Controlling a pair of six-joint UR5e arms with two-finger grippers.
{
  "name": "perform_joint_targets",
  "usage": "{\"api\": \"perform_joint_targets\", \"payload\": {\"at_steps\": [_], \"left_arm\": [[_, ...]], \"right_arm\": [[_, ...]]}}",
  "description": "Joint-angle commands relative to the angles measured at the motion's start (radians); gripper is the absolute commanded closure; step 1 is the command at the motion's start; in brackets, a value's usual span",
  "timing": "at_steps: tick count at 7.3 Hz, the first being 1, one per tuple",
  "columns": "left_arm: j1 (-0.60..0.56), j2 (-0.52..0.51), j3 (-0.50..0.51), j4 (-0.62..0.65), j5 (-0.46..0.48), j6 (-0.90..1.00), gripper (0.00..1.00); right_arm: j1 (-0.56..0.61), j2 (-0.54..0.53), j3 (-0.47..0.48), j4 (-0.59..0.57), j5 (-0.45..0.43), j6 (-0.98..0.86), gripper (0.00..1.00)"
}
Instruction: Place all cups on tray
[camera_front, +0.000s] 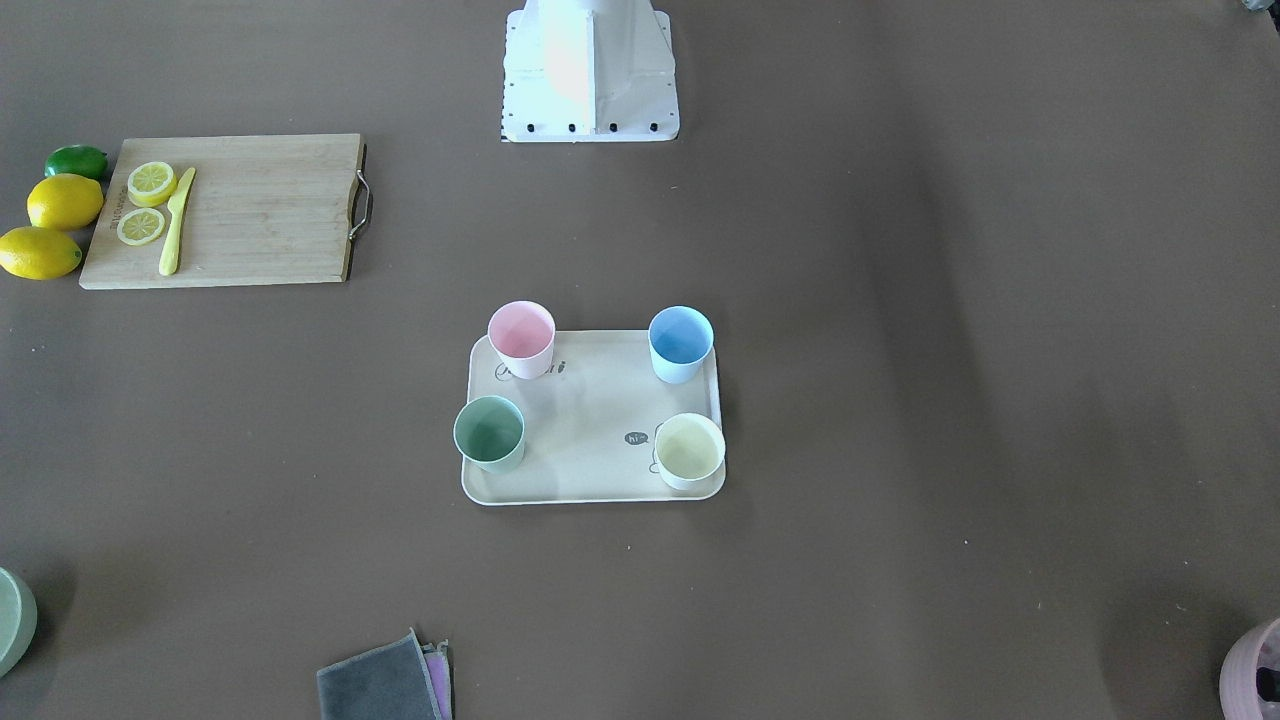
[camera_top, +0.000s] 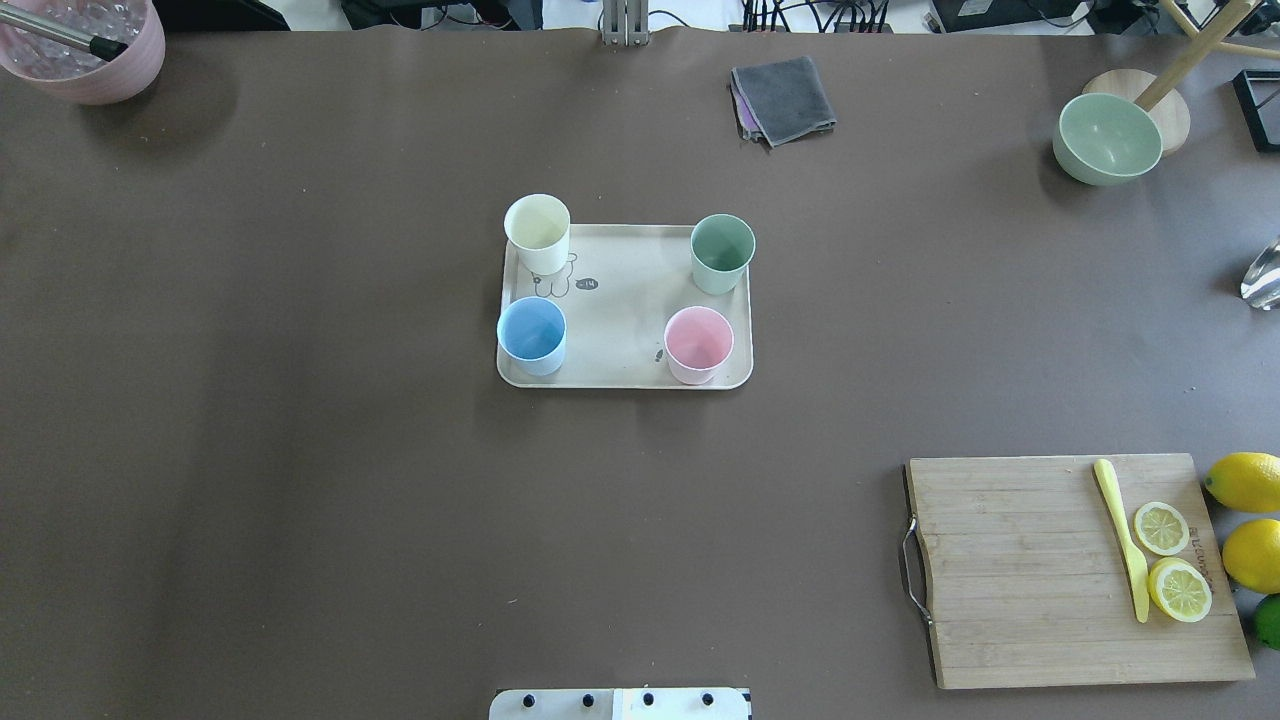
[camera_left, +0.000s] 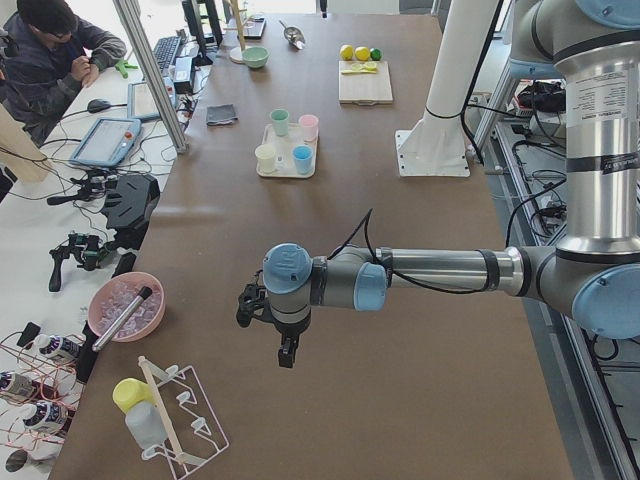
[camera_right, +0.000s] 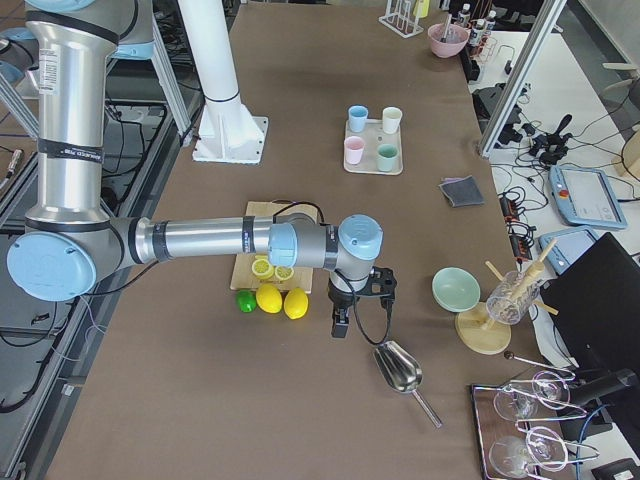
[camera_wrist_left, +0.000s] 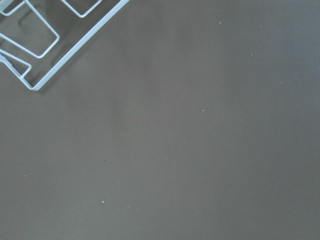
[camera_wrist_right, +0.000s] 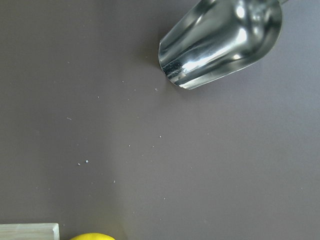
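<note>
Table (camera_top: 300, 500): brown top, robot base at mid of near long edge.
L arm (camera_left: 430, 270): stretched out low twd L end of top.
R arm (camera_right: 200, 240): stretched out low twd R end of top.
Cutting board (camera_top: 1010, 570): wood, by robot-side edge twd R end; 2 lemon slices (camera_top: 1161, 528) + yellow knife (camera_top: 1125, 540) on it; 2 lemons (camera_top: 1245, 482) + lime (camera_top: 1270, 620) just beside it, on its R-end side.
Tray (camera_top: 625, 320): flat on mid-table, a bit nearer far long edge than robot-side edge.
L gripper (camera_left: 285, 355): points down over bare top nr L end, nr white wire rack (camera_wrist_left: 45, 45), well apart from tray. Fingers: open.
R gripper (camera_right: 340, 325): points down over top nr R end, betw lemons and metal scoop (camera_wrist_right: 222, 42). Fingers: open.
Cream-yellow cup (camera_top: 538, 232): upright, tray corner twd far edge + L end.
Green cup (camera_top: 721, 252): upright, tray corner twd far edge + R end.
Blue cup (camera_top: 532, 335): upright, tray corner twd robot edge + L end.
Pink cup (camera_top: 698, 343): upright, tray corner twd robot edge + R end.
</note>
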Motion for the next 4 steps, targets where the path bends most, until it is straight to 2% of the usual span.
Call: {"api": "perform_joint_targets", "payload": {"at_steps": [1,4], "left_arm": [[0.001,0.0,0.0,0.0,0.0,0.0,0.02],[0.001,0.0,0.0,-0.003,0.0,0.0,0.02]], "right_arm": [[-0.001,0.0,0.0,0.0,0.0,0.0,0.0],[-0.001,0.001,0.0,0.0,0.0,0.0,0.0]]}}
